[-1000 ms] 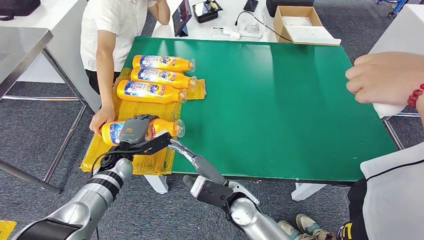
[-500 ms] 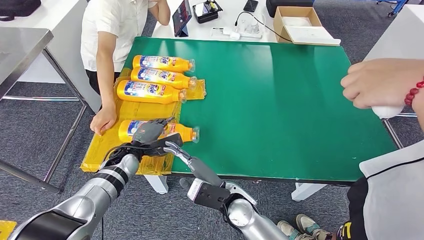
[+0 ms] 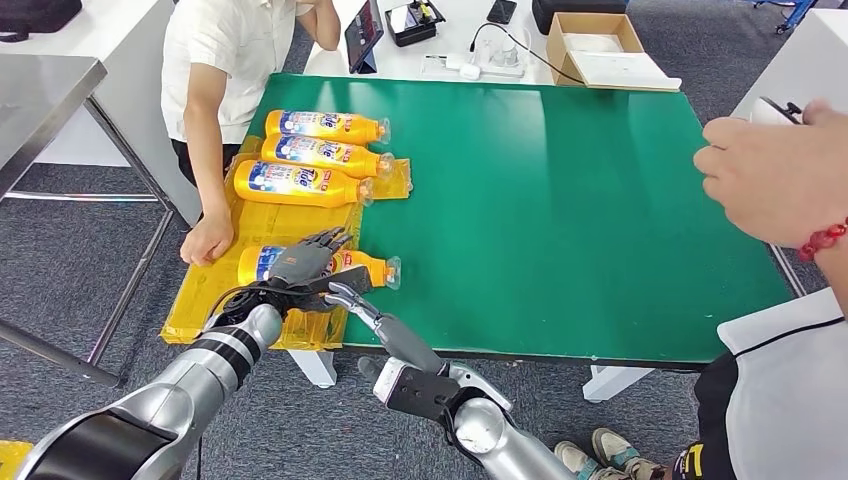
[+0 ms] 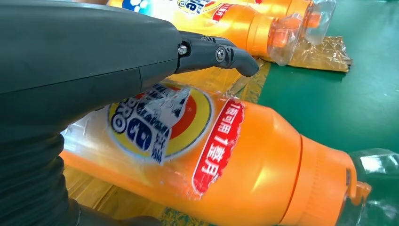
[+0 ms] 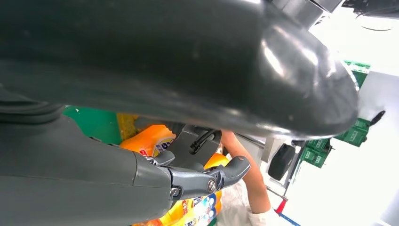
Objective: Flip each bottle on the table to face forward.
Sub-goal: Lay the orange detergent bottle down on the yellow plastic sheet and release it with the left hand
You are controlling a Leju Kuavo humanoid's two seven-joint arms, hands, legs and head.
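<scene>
Left hand wraps over the nearest bottle; the glossy round body looks slippery, so grip mid-label. Right hand hangs empty, fingers apart.

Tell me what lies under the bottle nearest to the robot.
The nearest bottle lies on crinkled yellow wrapping spread over the green table. The left hand rests on its label, hiding the wrapping directly beneath.

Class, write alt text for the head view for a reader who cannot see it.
The left robot hand rests on an orange plastic detergent bottle lying on yellow sheeting at the green table edge. Three matching orange bottles lie behind, beside a person's hand.
</scene>
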